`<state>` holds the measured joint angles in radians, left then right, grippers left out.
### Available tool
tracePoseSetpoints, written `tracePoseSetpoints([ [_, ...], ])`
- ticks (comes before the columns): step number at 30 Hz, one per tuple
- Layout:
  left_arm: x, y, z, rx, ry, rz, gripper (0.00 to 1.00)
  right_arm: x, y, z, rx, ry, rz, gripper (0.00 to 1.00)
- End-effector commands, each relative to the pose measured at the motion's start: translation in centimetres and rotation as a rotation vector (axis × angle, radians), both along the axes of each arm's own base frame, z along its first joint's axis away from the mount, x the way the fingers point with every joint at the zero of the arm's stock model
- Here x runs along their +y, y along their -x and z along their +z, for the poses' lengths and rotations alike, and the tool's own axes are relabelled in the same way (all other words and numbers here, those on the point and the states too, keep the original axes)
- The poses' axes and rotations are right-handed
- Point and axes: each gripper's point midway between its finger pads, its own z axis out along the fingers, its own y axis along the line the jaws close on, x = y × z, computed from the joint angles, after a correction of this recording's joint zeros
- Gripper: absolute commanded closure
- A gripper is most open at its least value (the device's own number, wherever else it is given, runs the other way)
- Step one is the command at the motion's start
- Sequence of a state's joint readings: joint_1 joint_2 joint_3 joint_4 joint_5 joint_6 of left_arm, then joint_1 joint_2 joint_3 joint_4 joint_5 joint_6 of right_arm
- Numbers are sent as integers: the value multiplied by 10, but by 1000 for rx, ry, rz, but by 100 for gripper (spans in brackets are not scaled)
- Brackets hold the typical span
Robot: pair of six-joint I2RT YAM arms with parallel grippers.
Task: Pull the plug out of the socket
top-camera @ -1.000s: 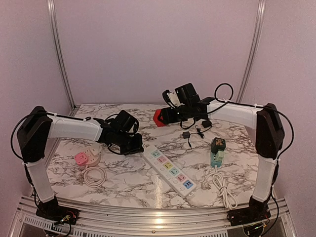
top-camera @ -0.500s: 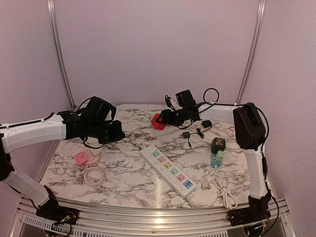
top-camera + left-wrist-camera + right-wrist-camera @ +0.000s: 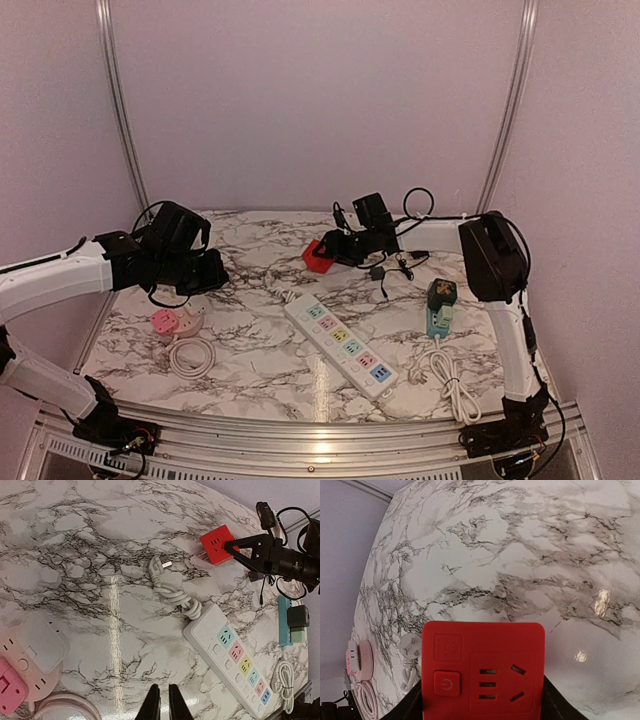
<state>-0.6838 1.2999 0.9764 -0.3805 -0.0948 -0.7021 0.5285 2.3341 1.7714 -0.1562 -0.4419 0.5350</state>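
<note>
At right gripper (image 3: 331, 250): plug (image 3: 316, 259), prongs leftward

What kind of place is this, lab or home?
Probably a robotics lab cell: a marble-pattern table fenced by aluminium rails and blank walls, with a white power strip and red socket cube as props.

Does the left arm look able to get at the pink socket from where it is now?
Probably yes. The left gripper, jaws shut, hangs close by the pink socket, nothing covers it, and the right gripper is far off, holding the red cube.
</note>
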Motion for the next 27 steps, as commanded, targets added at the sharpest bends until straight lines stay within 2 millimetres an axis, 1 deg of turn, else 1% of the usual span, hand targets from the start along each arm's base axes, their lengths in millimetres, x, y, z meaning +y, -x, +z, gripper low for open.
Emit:
tracePoseSetpoints([
  [1, 13, 3, -8, 10, -44, 19, 90, -2, -17, 18, -38, -44, -19, 56],
  [3, 14, 2, -10, 9, -48, 25, 89, -5, -17, 17, -33, -36, -22, 49],
  [7, 18, 0, -11, 8, -49, 41, 88, -9, -16, 17, -39, -12, -23, 39],
  [12, 19, -2, -12, 9, -47, 51, 87, -14, -15, 14, -42, 17, -28, 32],
  [16, 21, -2, -14, 14, -52, 54, 87, -21, -16, 18, -51, 24, -44, 25],
  [25, 25, -2, -18, 24, -65, 65, 86, -41, -18, 30, -76, 44, -89, 24],
  [27, 27, -3, -19, 28, -68, 68, 86, -45, -18, 30, -76, 53, -97, 26],
])
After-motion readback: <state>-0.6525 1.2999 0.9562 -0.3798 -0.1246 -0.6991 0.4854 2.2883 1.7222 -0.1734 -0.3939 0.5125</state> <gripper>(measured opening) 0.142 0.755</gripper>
